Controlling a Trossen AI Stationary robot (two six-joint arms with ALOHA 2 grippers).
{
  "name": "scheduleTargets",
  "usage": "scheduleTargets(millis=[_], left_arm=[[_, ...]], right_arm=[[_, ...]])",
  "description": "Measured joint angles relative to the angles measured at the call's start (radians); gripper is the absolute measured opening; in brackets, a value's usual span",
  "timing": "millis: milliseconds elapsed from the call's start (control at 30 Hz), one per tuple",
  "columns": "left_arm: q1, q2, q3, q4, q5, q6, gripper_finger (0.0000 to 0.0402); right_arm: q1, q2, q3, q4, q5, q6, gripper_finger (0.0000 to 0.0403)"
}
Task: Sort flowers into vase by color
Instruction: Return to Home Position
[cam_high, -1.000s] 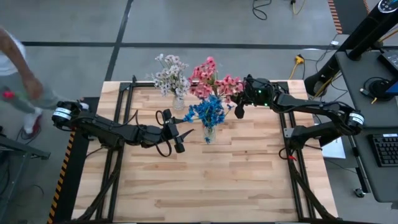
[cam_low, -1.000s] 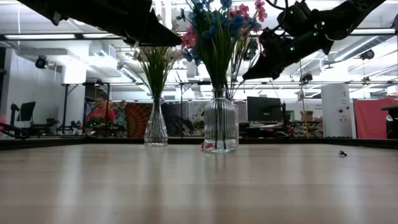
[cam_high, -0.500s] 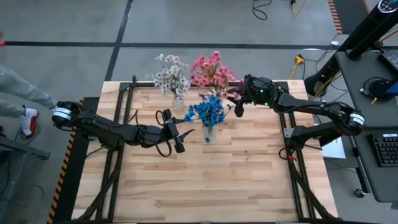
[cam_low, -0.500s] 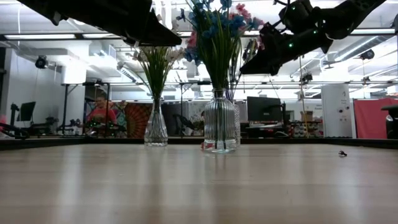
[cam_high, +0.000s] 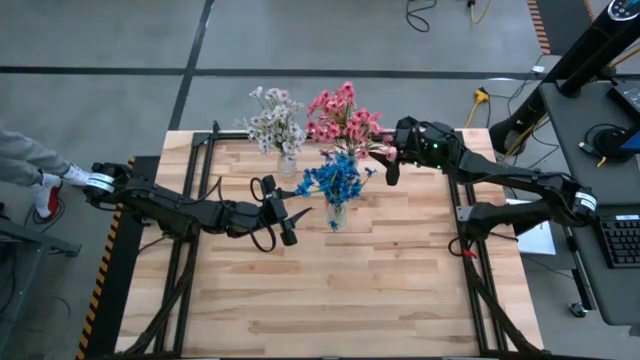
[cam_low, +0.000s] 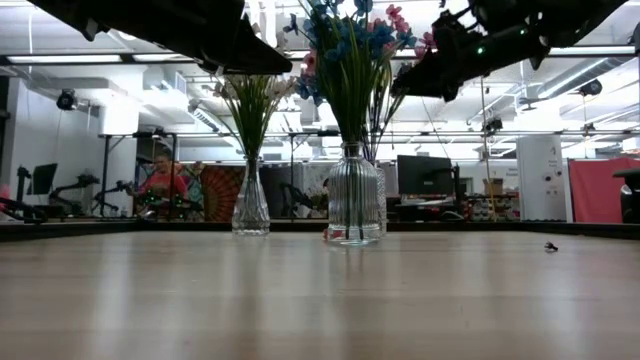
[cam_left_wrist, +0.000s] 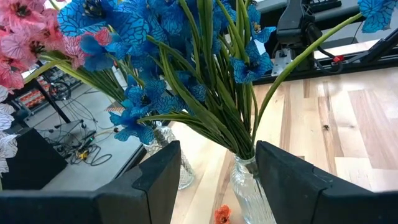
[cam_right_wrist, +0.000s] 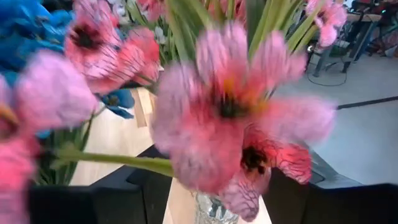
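Sorting looks done; the left gripper (cam_high: 288, 222) and right gripper (cam_high: 388, 163), fingers wide and empty beside the flowers (cam_high: 338, 112), should withdraw carefully.

Drew the right gripper (cam_high: 391, 172) back from the blue flowers (cam_high: 335, 180), a little farther out to their right, and raised it: in the low view now higher above them and close to level instead of nosed down. Let the pink flowers (cam_high: 343, 113) swing up and away from the blue flowers, toward their far side. Far to the left of the blue flowers, lost most of a person, leaving only grey trouser legs and the feet (cam_high: 46, 195).
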Motion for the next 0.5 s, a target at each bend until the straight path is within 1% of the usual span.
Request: scheduleTargets(millis=[133, 267, 500], left_arm=[[0.0, 0.0, 0.0, 0.0, 0.0, 0.0, 0.0191], [0.0, 0.0, 0.0, 0.0, 0.0, 0.0, 0.0191], [0.0, 0.0, 0.0, 0.0, 0.0, 0.0, 0.0191]], right_arm=[[0.0, -0.05, 0.004, -0.049, 0.008, 0.003, 0.0201], [0.0, -0.096, 0.022, -0.111, 0.055, 0.003, 0.0201], [0.0, -0.144, 0.058, -0.149, 0.058, -0.001, 0.0201]])
